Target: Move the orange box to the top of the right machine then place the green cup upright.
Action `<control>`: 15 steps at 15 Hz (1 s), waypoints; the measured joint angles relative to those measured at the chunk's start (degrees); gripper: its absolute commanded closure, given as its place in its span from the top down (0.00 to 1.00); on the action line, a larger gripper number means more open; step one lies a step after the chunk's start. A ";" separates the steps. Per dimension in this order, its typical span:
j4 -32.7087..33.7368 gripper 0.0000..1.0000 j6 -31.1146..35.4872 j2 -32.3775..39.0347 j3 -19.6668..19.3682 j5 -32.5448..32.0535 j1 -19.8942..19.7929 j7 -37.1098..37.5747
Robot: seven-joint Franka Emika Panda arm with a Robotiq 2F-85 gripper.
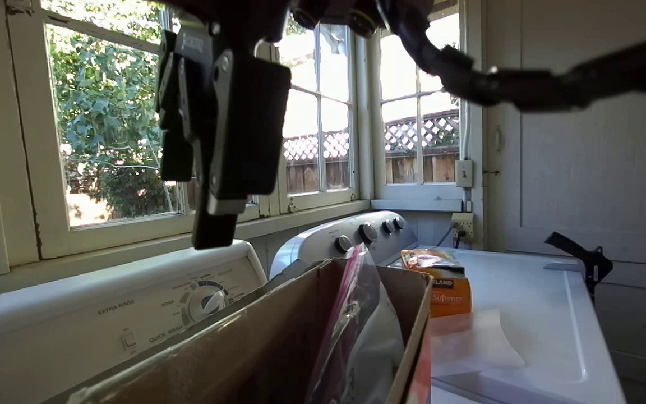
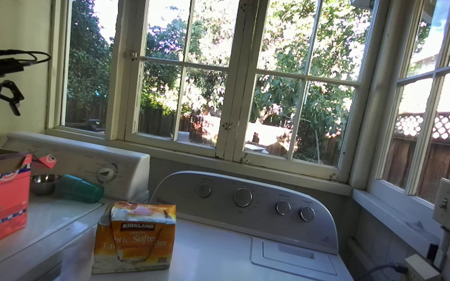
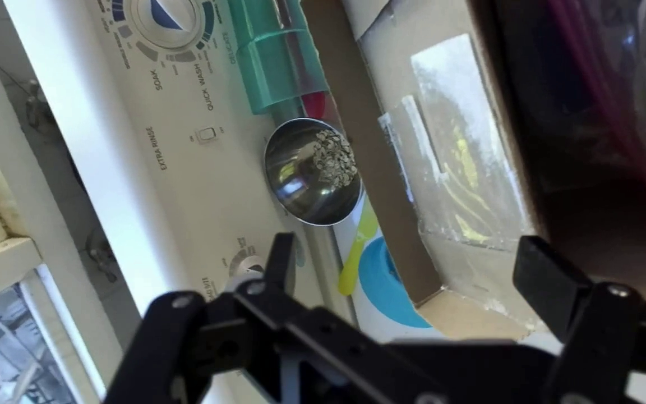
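The orange box [image 2: 6,207] stands upright with its top flaps open on the left white machine [image 2: 65,222]. An exterior view shows its brown inside [image 1: 284,331] and a pinkish plastic bag; the box also shows in the wrist view [image 3: 457,151]. The green cup [image 2: 79,189] lies on its side by the dial panel, behind the box; the wrist view shows part of it [image 3: 278,62]. The right machine [image 2: 225,244] shows its flat white top [image 1: 536,297] and knobs. My gripper [image 3: 413,269] is open and empty above the box's flaps, one finger towards the panel.
A Kirkland fabric softener box [image 2: 135,238] and a white sheet [image 1: 477,342] lie on the right machine. A metal bowl [image 3: 309,174], a yellow-green utensil [image 3: 356,247] and a blue disc [image 3: 384,289] lie between orange box and panel. A black clamp [image 1: 586,258] sits at the right machine's edge.
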 measured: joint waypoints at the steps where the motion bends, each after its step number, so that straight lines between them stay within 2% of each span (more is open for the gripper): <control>1: -0.47 1.00 -0.01 0.25 0.04 0.40 0.00 -2.82; 8: -1.98 1.00 -0.47 2.83 -0.13 2.03 -0.38 -16.34; 13: -1.88 1.00 -1.57 5.10 -0.31 3.37 -0.52 -21.64; 14: -1.69 0.79 -2.15 5.75 -0.32 3.43 -0.52 -22.05; 15: -1.45 0.74 -2.53 6.46 -0.35 3.47 -0.52 -22.24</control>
